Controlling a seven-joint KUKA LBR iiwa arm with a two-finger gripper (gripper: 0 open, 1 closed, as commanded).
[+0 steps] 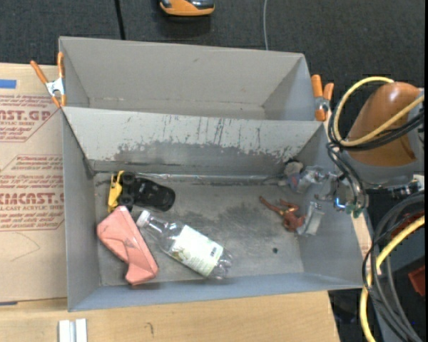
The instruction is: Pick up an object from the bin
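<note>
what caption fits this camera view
Gripper beside a small red-brown thing at the bin right side; clear bottle and pink block-shaped object left.

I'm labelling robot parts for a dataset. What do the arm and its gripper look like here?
The wrist wears a rounded orange cover, glossy and dome-shaped. Yellow cables loop around it, with thinner black cables bundled beneath. The gripper is slim bare grey metal, with small silvery fittings where it joins the wrist.
</note>
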